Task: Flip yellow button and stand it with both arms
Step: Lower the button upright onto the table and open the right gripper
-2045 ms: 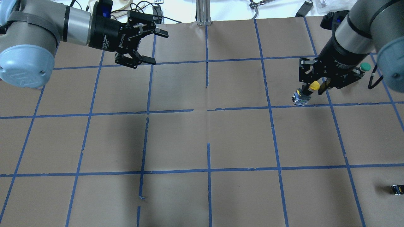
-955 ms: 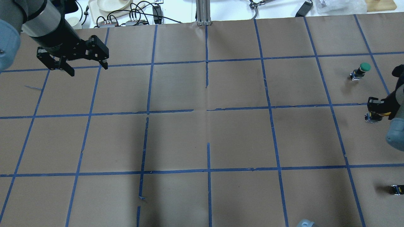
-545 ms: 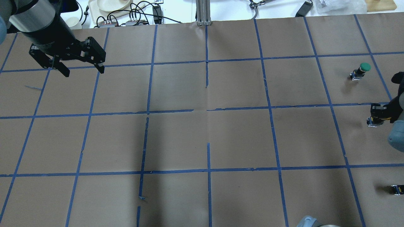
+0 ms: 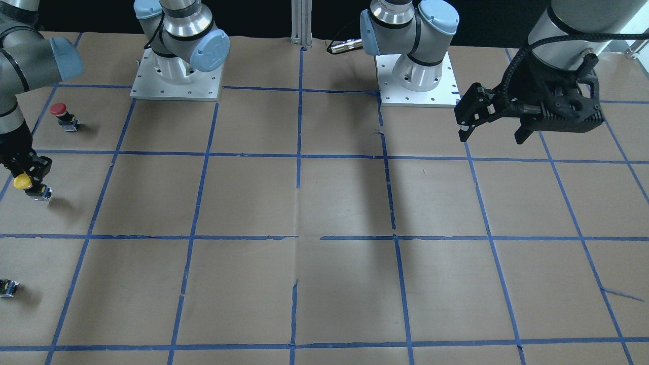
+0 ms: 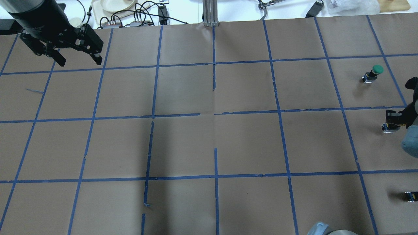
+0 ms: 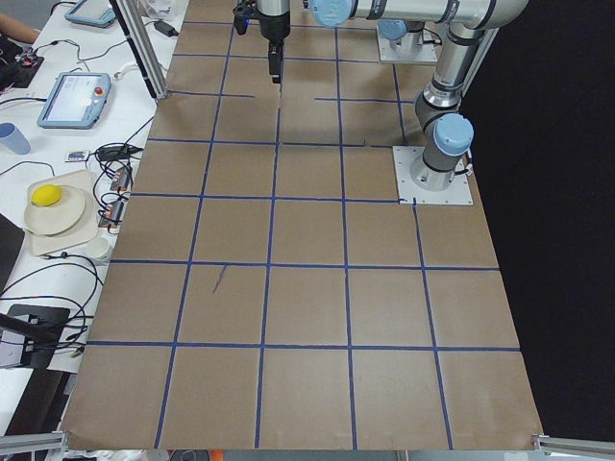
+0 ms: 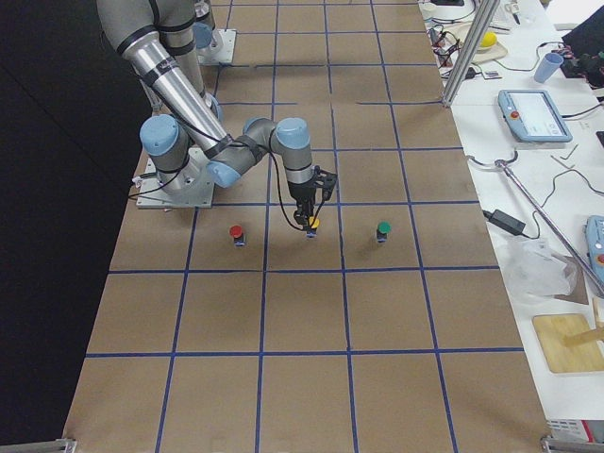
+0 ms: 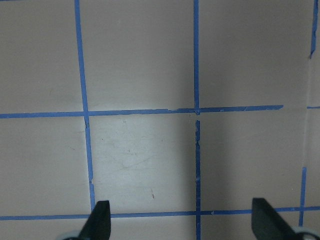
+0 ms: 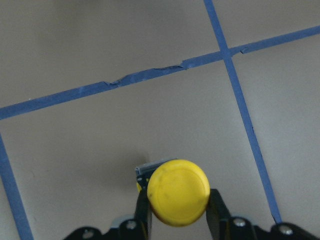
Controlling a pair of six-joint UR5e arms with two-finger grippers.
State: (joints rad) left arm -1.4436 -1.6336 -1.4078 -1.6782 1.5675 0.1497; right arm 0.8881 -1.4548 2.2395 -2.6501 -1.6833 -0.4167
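The yellow button stands cap up between the fingers of my right gripper, which is shut on its black collar. In the front-facing view the yellow button and right gripper are at the far left, the grey block low over the paper; I cannot tell if it touches. In the overhead view the right gripper hides the cap and only the button's block shows. My left gripper is open and empty, high over the table's far left; it also shows in the front-facing view.
A red-capped button stands on the robot's side of the yellow one. A green-capped button stands on the far side. In the overhead view the red-capped button's block shows at the right edge, its cap out of view. An aluminium post and cables line the far edge.
My right gripper carried the yellow button from the mid-right square toward the right edge and lowered it upright. My left gripper turned to point down and drew back to the far left.
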